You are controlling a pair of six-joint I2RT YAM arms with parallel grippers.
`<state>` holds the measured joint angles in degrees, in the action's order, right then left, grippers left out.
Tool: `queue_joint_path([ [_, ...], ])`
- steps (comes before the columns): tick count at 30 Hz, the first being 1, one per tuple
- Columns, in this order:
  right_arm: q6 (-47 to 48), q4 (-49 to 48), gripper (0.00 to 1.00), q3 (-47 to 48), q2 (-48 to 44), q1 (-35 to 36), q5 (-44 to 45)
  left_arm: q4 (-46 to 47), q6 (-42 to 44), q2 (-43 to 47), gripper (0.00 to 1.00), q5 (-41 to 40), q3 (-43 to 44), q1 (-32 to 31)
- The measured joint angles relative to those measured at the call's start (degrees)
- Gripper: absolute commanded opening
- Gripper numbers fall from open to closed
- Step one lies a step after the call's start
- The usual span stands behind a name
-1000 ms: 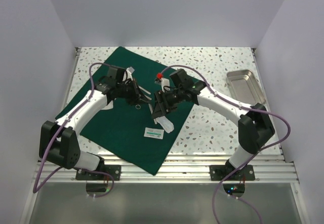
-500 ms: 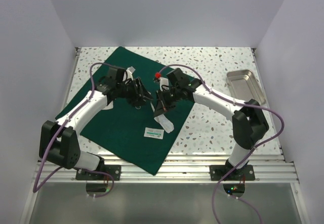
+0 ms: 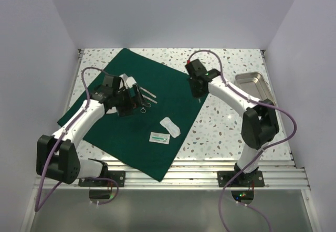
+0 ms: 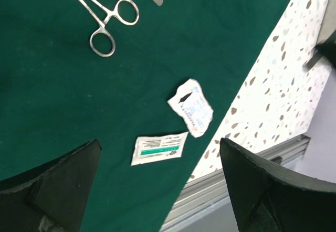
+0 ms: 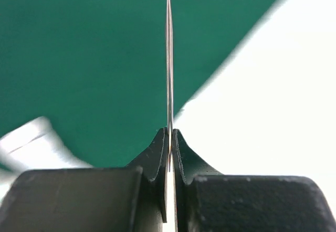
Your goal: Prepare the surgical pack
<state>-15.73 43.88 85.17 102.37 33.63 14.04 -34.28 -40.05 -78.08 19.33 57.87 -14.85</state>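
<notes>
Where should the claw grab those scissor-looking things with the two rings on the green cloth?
Pinch the forceps across both thin shanks, just above the rings, coming straight down. They lie flat on the drape, so nothing sticks up to grab from the side, and the shanks sit close together, narrow enough for the open left claw.

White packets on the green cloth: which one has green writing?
The neat rectangular packet with the green stripe. The other packet is ragged-edged with bluish print.
</notes>
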Motion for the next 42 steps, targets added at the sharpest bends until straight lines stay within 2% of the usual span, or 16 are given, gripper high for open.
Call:
queue_joint_path([
  [5, 10.05, -2.71, 0.00, 0.17, 2.16, -15.41, 11.69, 1.20, 3.52, 6.56, 0.99, -0.74, -6.56, 0.11],
  [10, 20.87, -5.01, 0.00, 4.07, 9.77, -28.11, 19.54, 4.76, 4.35, 9.18, 0.98, 0.00, -10.99, 0.11],
  [16, 29.07, -9.53, 0.00, 4.55, 14.67, -35.30, 20.57, 8.11, 4.35, 9.53, 0.97, 1.49, -14.53, 0.11],
  [23, 32.85, -11.17, 0.00, 8.46, 24.83, -38.66, 22.82, 9.51, 4.28, 8.98, 0.95, 1.75, -14.64, 0.11],
  [27, 34.91, -11.67, 0.00, 10.86, 27.32, -40.26, 24.79, 9.75, 4.11, 7.43, 0.94, 1.75, -14.62, 0.11],
  [30, 35.26, -12.31, 0.17, 12.20, 28.48, -41.48, 25.44, 9.77, 4.09, 6.91, 0.94, 1.70, -14.62, 0.11],
  [31, 35.30, -12.28, 0.27, 12.61, 28.87, -41.79, 25.88, 9.75, 4.04, 6.82, 0.94, 1.70, -14.62, 0.11],
  [35, 34.12, -11.21, 0.41, 14.21, 29.59, -42.66, 26.64, 9.31, 3.67, 6.32, 0.95, 1.62, -14.27, 0.11],
  [38, 31.89, -10.36, 0.44, 14.38, 28.68, -42.60, 26.27, 8.57, 3.67, 5.53, 0.96, 1.20, -12.85, 0.11],
  [42, 27.12, -7.26, 0.45, 14.36, 25.33, -42.07, 21.44, 6.58, 3.67, 4.22, 0.96, 0.20, -9.40, 0.11],
])
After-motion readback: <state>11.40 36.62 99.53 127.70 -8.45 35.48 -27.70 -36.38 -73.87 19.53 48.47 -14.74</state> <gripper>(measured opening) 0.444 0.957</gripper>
